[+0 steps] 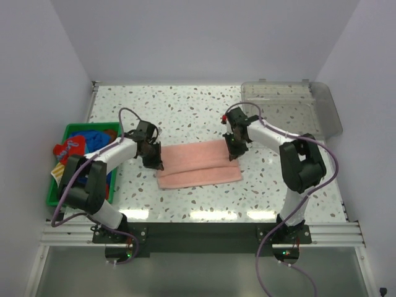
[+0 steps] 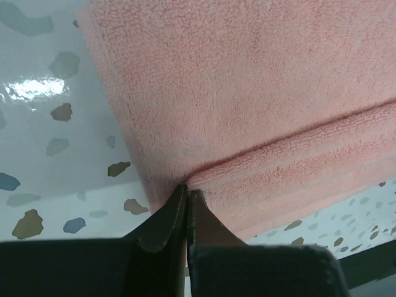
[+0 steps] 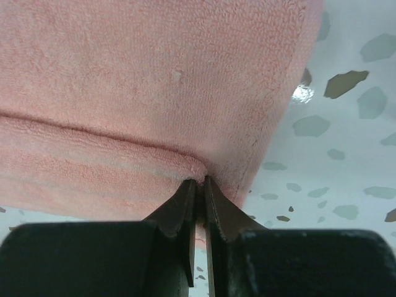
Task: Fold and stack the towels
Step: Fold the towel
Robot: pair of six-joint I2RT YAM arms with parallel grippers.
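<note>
Salmon towel (image 1: 198, 164) lies flat mid-table, pinched at both short ends by the two grippers.

Speckled white table (image 1: 185, 105) carries everything. A clear plastic tray (image 1: 322, 105) sits at its far right corner. The towel is spread crosswise at the centre, and a long ridge along its length parts a wide far portion from a narrower near band. A green basket (image 1: 68, 128) stands at the left edge, well apart from the towel. It holds a heap of blue cloth (image 1: 93, 137), a red-patterned piece (image 1: 68, 148) and a yellowish scrap (image 1: 57, 172). The left gripper (image 1: 159, 167) is down at the towel's left end, fingers pressed together on the cloth where the ridge meets the edge. The right gripper (image 1: 234, 154) is at the right end, its fingers almost together and nipping the same ridge.
</note>
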